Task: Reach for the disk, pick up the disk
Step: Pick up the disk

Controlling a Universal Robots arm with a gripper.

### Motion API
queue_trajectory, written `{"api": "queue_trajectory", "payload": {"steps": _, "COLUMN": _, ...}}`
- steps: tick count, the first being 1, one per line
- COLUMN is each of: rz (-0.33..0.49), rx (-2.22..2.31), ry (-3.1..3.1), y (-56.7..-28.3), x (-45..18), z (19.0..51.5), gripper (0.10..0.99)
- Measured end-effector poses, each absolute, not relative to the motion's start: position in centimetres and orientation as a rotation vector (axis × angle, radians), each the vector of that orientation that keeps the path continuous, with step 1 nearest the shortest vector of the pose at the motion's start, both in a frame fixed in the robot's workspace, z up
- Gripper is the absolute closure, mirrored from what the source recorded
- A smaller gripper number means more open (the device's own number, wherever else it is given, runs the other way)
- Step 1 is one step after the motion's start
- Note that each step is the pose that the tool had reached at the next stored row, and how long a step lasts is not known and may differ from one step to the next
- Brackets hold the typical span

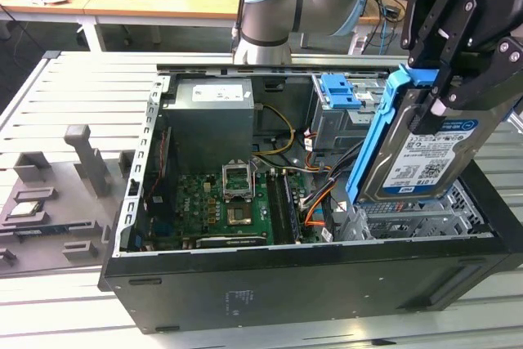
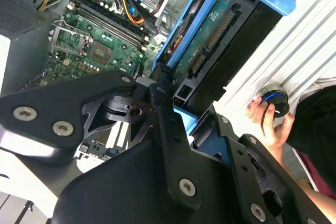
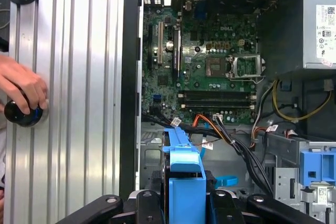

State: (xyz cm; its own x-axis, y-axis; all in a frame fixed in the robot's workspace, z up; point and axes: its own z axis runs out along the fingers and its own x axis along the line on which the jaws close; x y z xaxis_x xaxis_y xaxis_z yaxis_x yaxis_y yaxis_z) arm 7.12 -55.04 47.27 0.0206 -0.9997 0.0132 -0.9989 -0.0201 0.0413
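Observation:
My gripper (image 1: 444,91) is shut on the disk (image 1: 425,157), a silver-grey hard drive with a white-and-blue label and a blue rail along its sides. The disk hangs tilted above the drive bay at the exterior view's right end of the open computer case (image 1: 245,284), clear of the cage below. In the second wrist view the disk (image 2: 210,38) shows its green circuit board between the black fingers (image 2: 160,95). Seen in the first wrist view, the disk's blue rail (image 3: 184,177) rises from between the jaws.
Inside the case lie the motherboard (image 1: 225,202), the grey power-supply box (image 1: 208,124), cables, and a blue caddy (image 1: 339,90) on the drive cage. A grey fixture (image 1: 57,194) stands at the exterior view's left. A person's hand (image 3: 21,85) rests on a black knob on the slatted table (image 3: 79,103).

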Motion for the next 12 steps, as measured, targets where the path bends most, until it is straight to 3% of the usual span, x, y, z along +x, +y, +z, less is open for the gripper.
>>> {"api": "queue_trajectory", "payload": {"steps": 12, "rz": -0.023, "rx": 2.212, "ry": -2.168, "y": -54.8, "x": 8.7, "z": 46.0, "gripper": 0.718}}
